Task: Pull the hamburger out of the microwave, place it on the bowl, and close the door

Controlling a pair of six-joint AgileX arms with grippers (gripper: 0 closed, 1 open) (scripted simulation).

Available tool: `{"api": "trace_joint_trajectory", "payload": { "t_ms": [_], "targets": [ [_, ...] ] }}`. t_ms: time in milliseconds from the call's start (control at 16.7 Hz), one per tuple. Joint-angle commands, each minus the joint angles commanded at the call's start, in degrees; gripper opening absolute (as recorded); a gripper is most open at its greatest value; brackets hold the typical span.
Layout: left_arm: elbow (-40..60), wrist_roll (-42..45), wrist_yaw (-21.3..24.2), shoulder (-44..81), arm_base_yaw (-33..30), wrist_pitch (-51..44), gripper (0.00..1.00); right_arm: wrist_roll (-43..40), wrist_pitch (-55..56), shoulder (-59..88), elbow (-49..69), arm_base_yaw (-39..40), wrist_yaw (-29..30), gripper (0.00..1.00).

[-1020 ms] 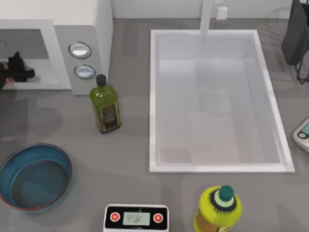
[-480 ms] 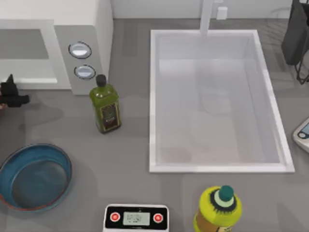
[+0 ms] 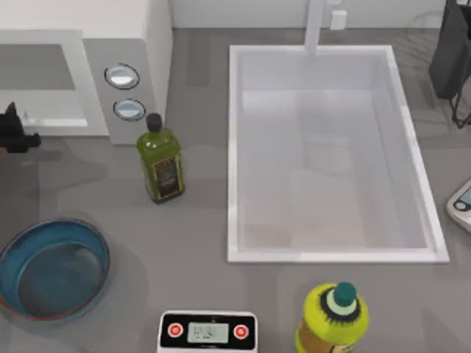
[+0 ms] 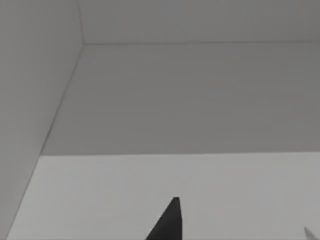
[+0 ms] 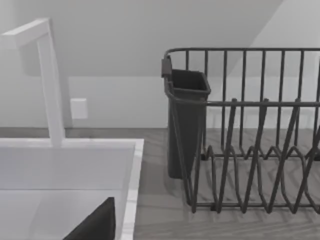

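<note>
Left hand (image 3: 13, 136) at microwave (image 3: 81, 73) mouth, grip state unclear. Hamburger likely soft, light: pinch sides gently.

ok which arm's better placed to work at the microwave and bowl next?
Left. The left gripper is at the microwave opening, with the bowl on the same side. The right arm's wrist view faces the sink and dish rack, across the table.
</note>
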Motion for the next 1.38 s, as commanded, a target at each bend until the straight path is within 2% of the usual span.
{"api": "trace_joint_trajectory", "payload": {
  "t_ms": [600,1080,1380],
  "targets": [
    [0.6,0.1,-0.2,-16.8,0.1,-18.3,0.0,0.0,0.0,0.0,0.0,0.0,0.0,1.0],
    [0.7,-0.1,-0.5,-18.1,-0.1,-20.0,0.0,0.0,0.0,0.0,0.0,0.0,0.0,1.0],
    [3.9,-6.9,-6.0,-18.6,-3.8,-29.2,0.0,0.0,0.0,0.0,0.0,0.0,0.0,1.0]
  ]
}}
